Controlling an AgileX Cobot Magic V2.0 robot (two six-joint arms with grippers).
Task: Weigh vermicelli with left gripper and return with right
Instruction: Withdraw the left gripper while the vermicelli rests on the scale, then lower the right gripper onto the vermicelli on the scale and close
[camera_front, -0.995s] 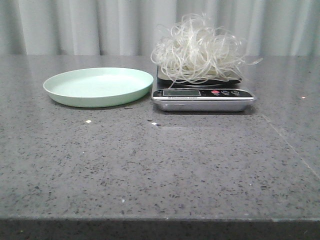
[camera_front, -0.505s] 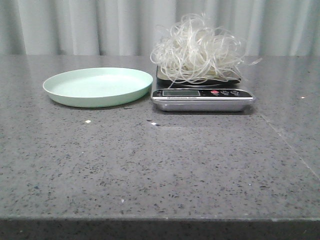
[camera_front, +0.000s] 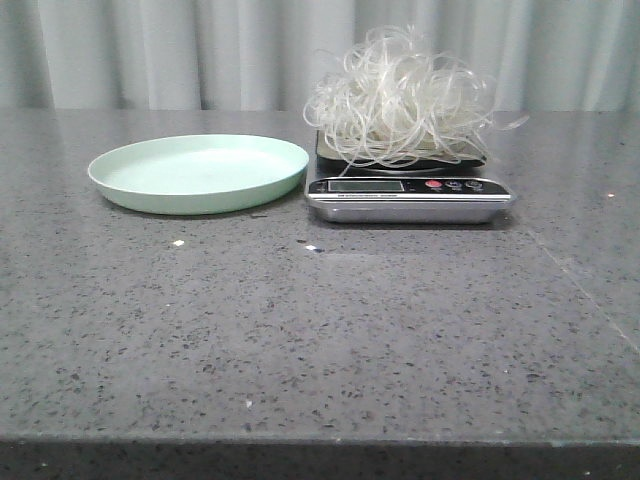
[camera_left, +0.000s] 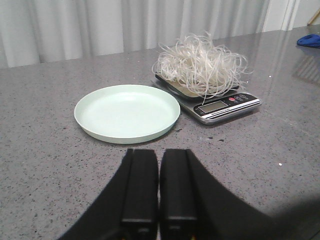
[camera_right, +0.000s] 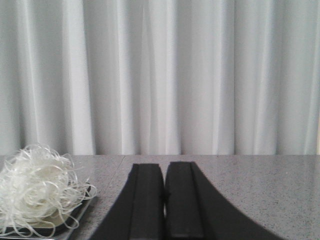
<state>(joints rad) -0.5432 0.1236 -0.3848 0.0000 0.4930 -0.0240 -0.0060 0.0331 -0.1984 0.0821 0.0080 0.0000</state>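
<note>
The vermicelli (camera_front: 398, 98) hides most of the scale's (camera_front: 408, 196) platform, and its display digits are unreadable.

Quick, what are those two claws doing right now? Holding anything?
Left gripper: closed, holding nothing.
Right gripper: closed, holding nothing.

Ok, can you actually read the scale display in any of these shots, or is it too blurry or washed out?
Front view: the scale display is in frame but too small and soft to read. Left wrist view: pale glare washes out the display. Right wrist view: only the vermicelli and platform edge show, the display being out of frame.
</note>
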